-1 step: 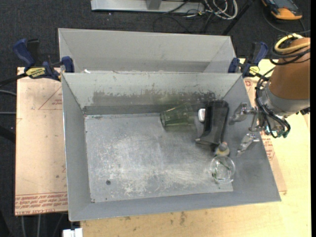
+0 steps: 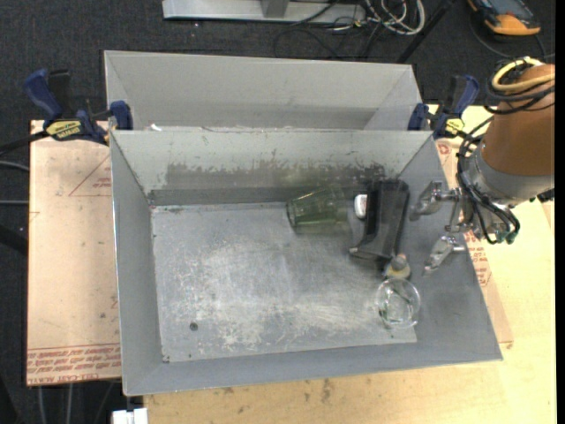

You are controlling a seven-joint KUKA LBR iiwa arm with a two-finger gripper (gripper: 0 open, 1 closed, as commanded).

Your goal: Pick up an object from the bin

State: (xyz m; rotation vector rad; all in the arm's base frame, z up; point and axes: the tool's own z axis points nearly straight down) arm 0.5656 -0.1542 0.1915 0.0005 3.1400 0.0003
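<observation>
Mostly bare bin floor, three things crowded toward the right

At the left, the grey metal bin (image 2: 132, 237) offers bare floor, scuffed and dull, with a darker smear along the foot of its back wall. Right of the middle, close to that wall, a greenish see-through jar (image 2: 316, 210) lies on its side. Just beside it to the right is a black blocky thing (image 2: 387, 223) with a small white part (image 2: 360, 206) at its left edge; its kind is hard to make out. In front of the black thing lies a clear glass (image 2: 397, 306), its outline faint against the metal, its narrow end pointing toward the black thing.

Farther right, over the bin's sloping right wall, hangs the end effector (image 2: 434, 226). Its two metal fingers are spread wide with nothing between them, and it is near the black thing and the clear glass but apart from both. The arm's orange-brown cover (image 2: 521, 122) is cut off by the right edge.

Around the bin lie pale wooden boards and dark carpeted floor (image 2: 53, 25), with loose cables (image 2: 388, 3) beyond the far wall.
</observation>
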